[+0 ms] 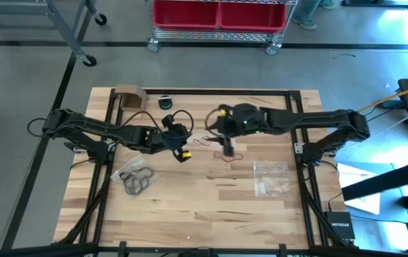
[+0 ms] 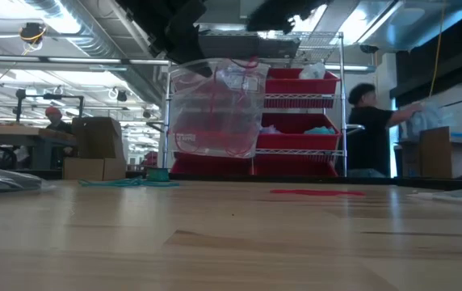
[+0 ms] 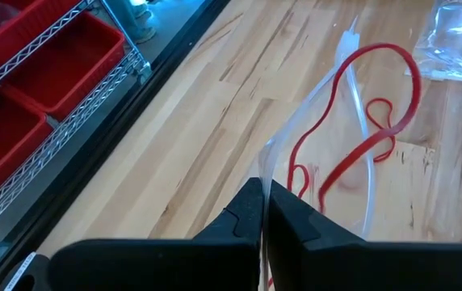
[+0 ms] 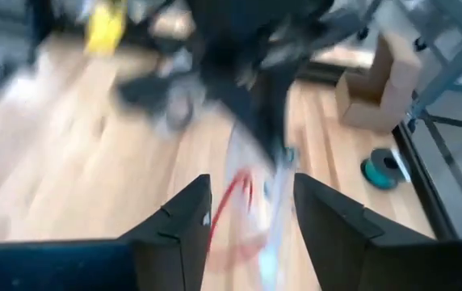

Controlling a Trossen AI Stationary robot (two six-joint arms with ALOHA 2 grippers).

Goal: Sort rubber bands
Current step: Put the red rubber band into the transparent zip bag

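Note:
A clear zip bag (image 2: 215,109) with red rubber bands (image 3: 352,153) inside hangs above the table's middle, clear of the wood. My left gripper (image 1: 180,145) is shut on the bag. My right gripper (image 4: 251,218) is open just to the bag's right, with the bag's edge (image 4: 273,202) ahead between its fingers; whether they touch it I cannot tell. More red bands (image 1: 232,155) lie loose on the table below. Black bands (image 1: 136,178) lie on another clear bag toward the near left. Green bands (image 1: 165,101) lie near the far edge. My left gripper pinches the clear bag's edge (image 3: 266,166) between its two shut fingers (image 3: 243,214), coming slanted down from the table's left. The bag (image 2: 215,109) hangs below the hold, lifted clear of the table, with the red bands sagging inside it.
A third clear bag (image 1: 270,178) lies flat on the right part of the table. A small cardboard box (image 1: 128,94) stands at the far left corner. A wire rack with red bins (image 1: 222,14) stands beyond the far edge. People show in the room behind.

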